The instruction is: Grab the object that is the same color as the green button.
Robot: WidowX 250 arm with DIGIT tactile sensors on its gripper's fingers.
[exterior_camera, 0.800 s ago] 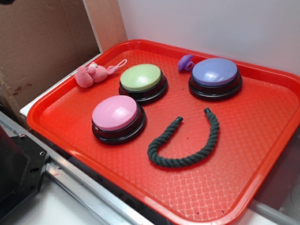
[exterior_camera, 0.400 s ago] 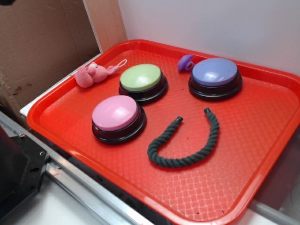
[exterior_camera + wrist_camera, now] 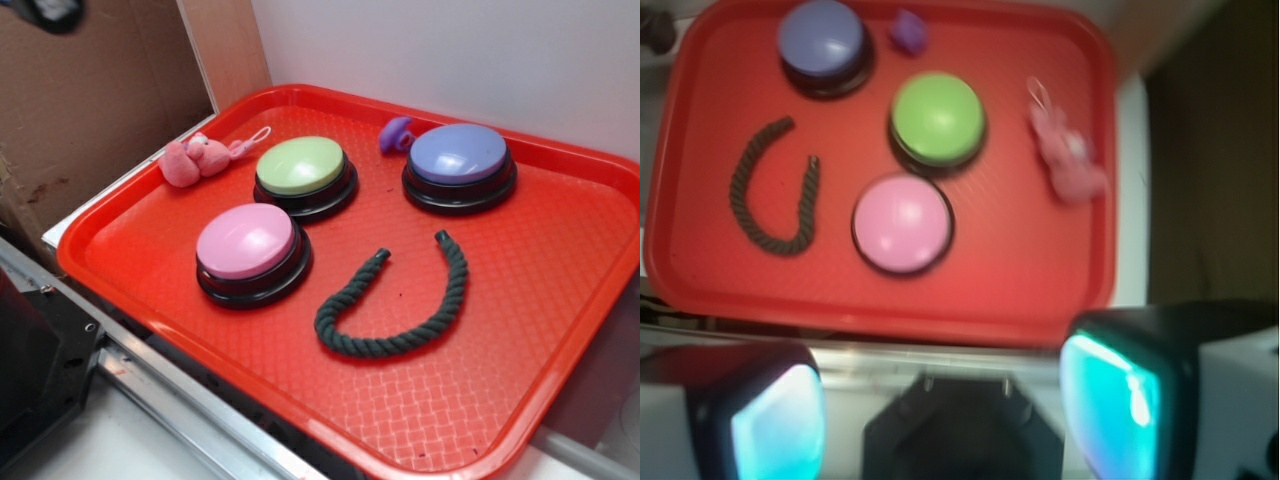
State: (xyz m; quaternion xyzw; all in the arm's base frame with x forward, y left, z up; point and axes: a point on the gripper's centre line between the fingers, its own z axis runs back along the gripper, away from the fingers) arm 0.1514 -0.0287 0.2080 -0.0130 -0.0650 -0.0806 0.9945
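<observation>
Red tray (image 3: 560, 330) holds everything, w/ the three buttons and three small items spread apart, so nothing crowds the target. Green button (image 3: 300, 165) sits toward the tray's back; its colour match is the rope (image 3: 400, 315), dark green, bent in a U, lying flat on the tray near the front, just beside the pink button (image 3: 246, 240) but not touching it. Open end of the U faces the purple button (image 3: 458, 153). Rope has clear tray on most sides, so I judge a top-down grab on one leg or the bend is easiest, away from the pink button.

My pincer (image 3: 945, 400) hangs high above the tray's near edge, off to one side of the rope, nothing held; fingers (image 3: 775, 425) stand wide apart w/ empty space between. That fits a start pose: approach just begun.

Hard to see: the wrist view is blurred, so rope twist and end caps are mush there. Exterior view shows only a dark scrap of my arm at the top left corner, pincer itself cut off. Pink plush (image 3: 192, 158) and purple toy (image 3: 395, 133) are small; the purple one is partly tucked behind its button, shape unclear. Tray's right corner runs out of frame. Tabletop under the tray is barely visible
</observation>
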